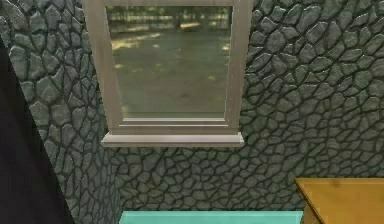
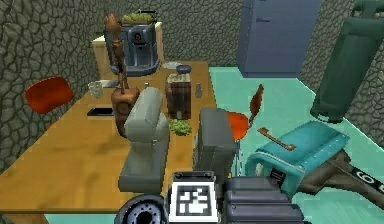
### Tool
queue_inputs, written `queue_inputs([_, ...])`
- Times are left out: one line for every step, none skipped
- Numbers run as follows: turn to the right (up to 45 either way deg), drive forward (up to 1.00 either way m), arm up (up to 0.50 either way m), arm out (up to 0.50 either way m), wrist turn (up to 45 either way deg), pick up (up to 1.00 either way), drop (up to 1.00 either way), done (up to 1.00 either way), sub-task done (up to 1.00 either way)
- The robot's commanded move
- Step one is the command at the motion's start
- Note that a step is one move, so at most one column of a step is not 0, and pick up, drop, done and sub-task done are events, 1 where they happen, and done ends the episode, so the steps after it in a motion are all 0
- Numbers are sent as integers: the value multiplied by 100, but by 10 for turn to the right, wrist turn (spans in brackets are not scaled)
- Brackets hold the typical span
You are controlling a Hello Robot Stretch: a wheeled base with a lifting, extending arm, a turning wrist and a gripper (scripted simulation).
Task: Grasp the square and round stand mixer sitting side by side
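Wooden table (image 2: 70, 150): grey mixer (image 2: 146, 140), darker mixer (image 2: 216, 140) side by side, upright, parallel.

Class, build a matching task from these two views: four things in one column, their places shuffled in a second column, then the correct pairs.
Things
1. light grey stand mixer
2. dark grey boxy stand mixer
3. orange-red curved chair
4. white-framed glass window

Places
A. set in the grey stone wall
B. right one of the side-by-side pair
C. beside the wooden table, at the arm side view's left
D. left one of the side-by-side pair

Pairs: 1-D, 2-B, 3-C, 4-A
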Motion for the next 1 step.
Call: queue_inputs([0, 0, 0, 22, 0, 0, 0, 0, 0])
